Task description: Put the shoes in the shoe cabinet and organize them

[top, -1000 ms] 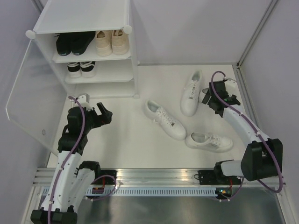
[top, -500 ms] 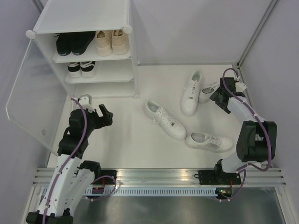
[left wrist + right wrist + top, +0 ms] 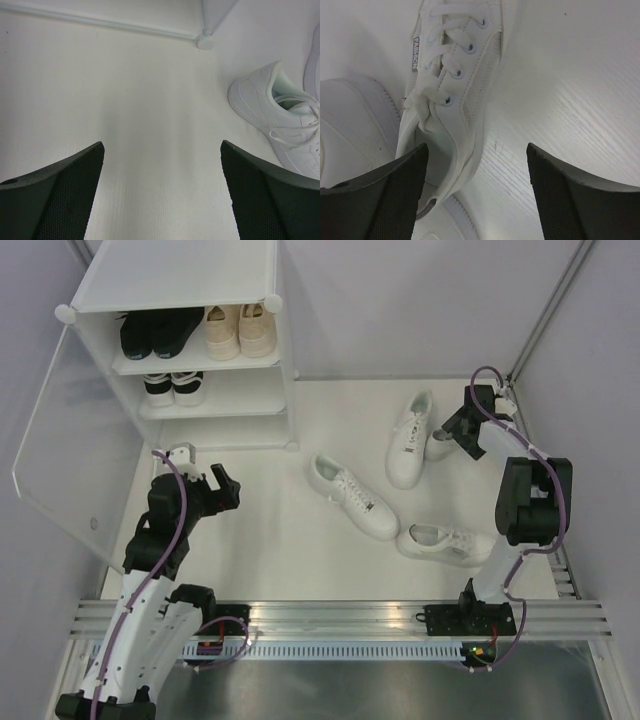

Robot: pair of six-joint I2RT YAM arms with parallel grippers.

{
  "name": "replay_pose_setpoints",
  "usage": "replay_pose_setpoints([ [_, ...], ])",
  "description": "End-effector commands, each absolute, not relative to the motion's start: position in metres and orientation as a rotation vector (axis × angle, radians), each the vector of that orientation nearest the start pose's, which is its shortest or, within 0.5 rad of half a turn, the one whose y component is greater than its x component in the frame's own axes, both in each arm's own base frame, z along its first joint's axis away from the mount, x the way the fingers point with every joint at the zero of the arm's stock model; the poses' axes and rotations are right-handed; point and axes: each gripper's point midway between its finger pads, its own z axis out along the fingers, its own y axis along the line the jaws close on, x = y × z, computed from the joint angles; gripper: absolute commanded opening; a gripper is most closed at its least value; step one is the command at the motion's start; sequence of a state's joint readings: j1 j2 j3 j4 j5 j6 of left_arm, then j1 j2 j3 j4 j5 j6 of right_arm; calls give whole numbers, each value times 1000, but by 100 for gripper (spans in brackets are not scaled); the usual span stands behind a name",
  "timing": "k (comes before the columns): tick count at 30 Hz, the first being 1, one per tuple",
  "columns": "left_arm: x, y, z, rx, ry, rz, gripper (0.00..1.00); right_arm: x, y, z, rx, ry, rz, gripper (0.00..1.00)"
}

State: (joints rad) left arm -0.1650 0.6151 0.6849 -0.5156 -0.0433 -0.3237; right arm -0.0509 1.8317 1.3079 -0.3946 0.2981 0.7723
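At the tabletop's far right: the right fingers [image 3: 458, 432] hang over a white sneaker [image 3: 452, 85] that lies close against a longer white sneaker [image 3: 410, 440].
Right arm, what changed: a second ago it stood folded up tall. Now it reaches out lower from its base, with the wrist tipped down onto the shoe.
Right fingers, state: spread wide and holding nothing, though they have drawn in a little over the last second. The wrist view shows one over the shoe's mouth and the other over bare tabletop [image 3: 560, 90] outside its side wall.
Left fingers [image 3: 224, 487]: spread as wide as they go and empty, over bare tabletop in front of the cabinet. They have hardly shifted in the last second.
Shoe cabinet [image 3: 180, 280]: far left, with its door [image 3: 60, 460] swung open. A black pair [image 3: 155, 333] and a beige pair [image 3: 240, 330] sit on the upper shelf, and a black-and-white pair [image 3: 172, 387] on the shelf below.
Outside the cabinet: four white sneakers on the tabletop, among them the middle sneaker [image 3: 352, 496] and the near sneaker [image 3: 447, 543].
What it means: the right arm appears lined up for a pinch on the shoe's side wall, so a pick looks close. With six shoes shelved and four loose, the task seems past halfway.
Risk: closing here could nudge the neighbouring shoe.
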Motion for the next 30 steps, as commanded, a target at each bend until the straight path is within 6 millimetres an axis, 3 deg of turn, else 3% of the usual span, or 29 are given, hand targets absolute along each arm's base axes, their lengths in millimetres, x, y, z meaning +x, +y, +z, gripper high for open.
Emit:
replay_pose_setpoints([
  [1, 251, -45, 207, -159, 1997, -239, 100, 471, -49, 67, 1139, 2175, -38, 83],
  [6, 252, -45, 207, -159, 1998, -239, 100, 462, -55, 25, 1195, 2257, -80, 79],
  [8, 252, -45, 205, -159, 2006, -235, 100, 456, -60, 15, 1219, 2281, -72, 73],
  [9, 252, -45, 206, -159, 2003, -236, 100, 451, -64, 11, 1228, 2290, -73, 63],
  [11, 252, -45, 206, -158, 2003, -235, 100, 446, -76, 15, 1243, 2273, -81, 54],
  [12, 252, -45, 206, -157, 2004, -236, 100, 441, -84, 16, 1242, 2270, -116, 39],
  [13, 253, -45, 205, -156, 2007, -233, 100, 438, -88, 21, 1234, 2262, -141, 26],
  [16, 253, -45, 204, -158, 2012, -233, 100, 429, -95, 39, 1204, 2245, -196, 5],
  [19, 253, -44, 205, -157, 2009, -231, 100, 419, -101, 59, 1166, 2232, -245, 1],
  [23, 254, -44, 203, -160, 2015, -225, 100, 410, -98, 103, 1051, 2190, -279, 1],
  [26, 255, -41, 203, -170, 2015, -212, 100, 411, -72, 140, 894, 2189, -256, 1],
  [29, 255, -39, 201, -183, 2022, -203, 100, 410, -25, 173, 727, 2189, -205, 1],
  [30, 255, -37, 202, -193, 2021, -195, 100, 411, 3, 183, 652, 2191, -157, 1],
])
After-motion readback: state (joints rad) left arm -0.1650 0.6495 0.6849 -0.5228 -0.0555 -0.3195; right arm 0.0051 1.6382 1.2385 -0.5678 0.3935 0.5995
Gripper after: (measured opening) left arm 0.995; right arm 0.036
